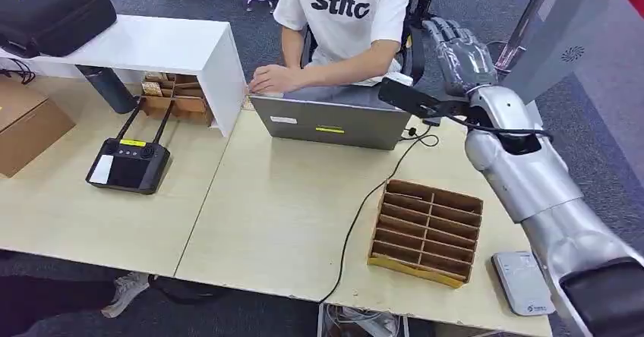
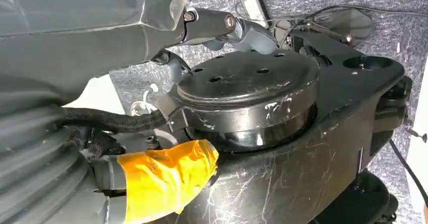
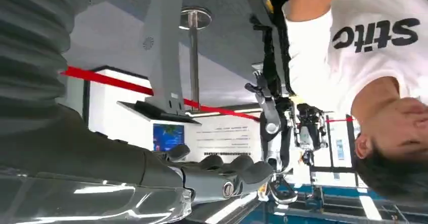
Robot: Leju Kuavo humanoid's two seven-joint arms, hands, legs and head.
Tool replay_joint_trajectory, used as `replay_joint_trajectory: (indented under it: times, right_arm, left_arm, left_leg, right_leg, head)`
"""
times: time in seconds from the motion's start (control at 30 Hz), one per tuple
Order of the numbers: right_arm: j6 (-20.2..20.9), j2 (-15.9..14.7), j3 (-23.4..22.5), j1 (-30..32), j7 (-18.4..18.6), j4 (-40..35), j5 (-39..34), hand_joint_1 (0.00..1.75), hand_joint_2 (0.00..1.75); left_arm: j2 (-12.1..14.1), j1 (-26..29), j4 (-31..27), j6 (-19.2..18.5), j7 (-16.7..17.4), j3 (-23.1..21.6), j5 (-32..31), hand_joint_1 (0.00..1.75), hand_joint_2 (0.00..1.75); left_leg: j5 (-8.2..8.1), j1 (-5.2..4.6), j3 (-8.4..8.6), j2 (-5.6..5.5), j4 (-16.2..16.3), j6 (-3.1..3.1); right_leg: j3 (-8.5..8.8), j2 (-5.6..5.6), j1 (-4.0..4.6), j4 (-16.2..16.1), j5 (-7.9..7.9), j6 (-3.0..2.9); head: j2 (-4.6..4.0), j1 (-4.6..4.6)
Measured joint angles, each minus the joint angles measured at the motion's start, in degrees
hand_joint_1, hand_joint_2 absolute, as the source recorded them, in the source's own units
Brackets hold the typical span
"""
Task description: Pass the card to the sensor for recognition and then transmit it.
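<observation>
Fingers of my right hand (image 1: 458, 52) reach toward the person (image 1: 345, 18), released, holding nothing; sensor (image 1: 522, 281) sits near right on the table (image 1: 281, 215). Left hand (image 2: 222, 24): I cannot tell.

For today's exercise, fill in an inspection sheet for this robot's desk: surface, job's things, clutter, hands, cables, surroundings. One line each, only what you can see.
Surface: pale wooden table, two tops joined, with a white shelf unit on its far left.
Job's things: grey card reader at the near right edge; no card seen.
Clutter: slotted wooden organiser, laptop, black handheld controller, cardboard box, black case.
Hands: right hand raised toward the person, fingers apart, holding nothing; left hand hangs by the robot's body, grip unclear.
Cables: black cable runs from the laptop off the near edge.
Surroundings: seated person in white T-shirt; grey carpet.
</observation>
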Motion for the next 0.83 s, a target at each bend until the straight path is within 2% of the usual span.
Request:
replay_joint_trajectory:
  times: [0.13,0.2,0.3,0.43,0.5,0.57,0.63,0.73,0.83]
  right_arm:
    - [-1.6,-1.5,-1.5,1.9,-0.8,-2.6,-2.3,0.00,1.75]
    - [-3.0,-2.8,-3.5,4.1,-2.1,-4.7,-6.7,0.00,1.75]
    - [-5.1,-5.2,-9.5,9.7,-4.5,-9.3,-15.2,0.00,1.75]
    - [-8.7,-8.5,-18.6,20.6,-6.6,-15.6,-19.2,0.00,1.75]
    - [-9.9,-9.7,-24.6,28.1,-10.9,-19.7,-23.9,0.00,1.75]
    - [-9.6,-9.7,-31.5,37.4,-15.5,-25.2,-30.5,0.00,1.75]
    - [-7.7,-8.6,-38.0,45.3,-18.5,-30.3,-35.9,0.00,1.75]
    - [-5.0,-5.6,-46.3,53.9,-19.9,-37.1,-43.7,0.00,1.75]
    - [-4.3,-2.6,-52.4,59.7,-20.1,-42.0,-48.1,0.00,1.75]
  left_arm:
    - [0.2,0.3,-1.3,1.2,-0.4,0.0,0.4,0.00,1.75]
    - [0.4,0.6,-2.5,2.4,-1.0,0.0,1.1,0.00,1.75]
    - [1.0,1.5,-4.8,5.0,-2.3,0.1,2.3,0.00,1.75]
    - [1.7,2.7,-8.4,8.5,-4.0,0.3,4.2,0.00,1.75]
    - [2.2,3.4,-10.7,11.1,-4.9,0.3,5.0,0.00,1.75]
    - [2.8,4.2,-13.3,13.2,-5.5,0.3,5.4,0.00,1.75]
    - [3.2,5.1,-15.2,13.9,-6.1,0.5,5.4,0.00,1.75]
    - [3.8,5.9,-16.7,14.3,-7.0,1.2,5.4,0.00,1.75]
    - [4.1,6.3,-17.7,14.4,-7.7,1.9,5.4,0.00,1.75]
  left_leg:
    - [0.00,0.00,0.00,0.00,0.0,0.00]
    - [0.00,0.01,0.00,-0.06,0.0,0.00]
    - [-0.05,0.01,-0.02,-0.14,0.0,0.05]
    - [-0.16,0.01,0.02,-0.16,0.0,0.19]
    - [-0.29,0.05,0.01,-0.25,0.0,0.24]
    - [-0.35,0.05,-0.02,-0.42,0.0,0.26]
    - [-0.40,0.05,-0.05,-0.48,0.0,0.23]
    - [-0.50,0.06,-0.01,-0.45,0.0,0.16]
    - [-0.53,0.06,-0.01,-0.42,-0.1,0.14]
  right_leg:
    - [-0.03,0.00,0.00,0.0,0.00,0.00]
    - [-0.01,-0.06,0.02,0.0,-0.01,0.01]
    - [0.07,-0.16,0.02,-0.1,-0.03,0.04]
    - [0.14,-0.22,0.03,-0.2,-0.08,0.11]
    - [0.26,-0.31,0.08,-0.3,-0.14,0.16]
    - [0.32,-0.47,0.08,-0.3,-0.27,0.26]
    - [0.30,-0.56,0.08,-0.3,-0.36,0.14]
    - [0.26,-0.54,0.08,-0.2,-0.45,0.12]
    - [0.27,-0.52,0.08,-0.2,-0.50,0.08]
  head:
    - [0.00,-0.04]
    - [0.00,0.00]
    - [0.00,0.00]
    - [0.00,0.00]
    - [0.00,0.00]
    - [0.00,-0.04]
    - [0.00,-0.04]
    - [0.00,-0.02]
    - [0.00,-0.02]
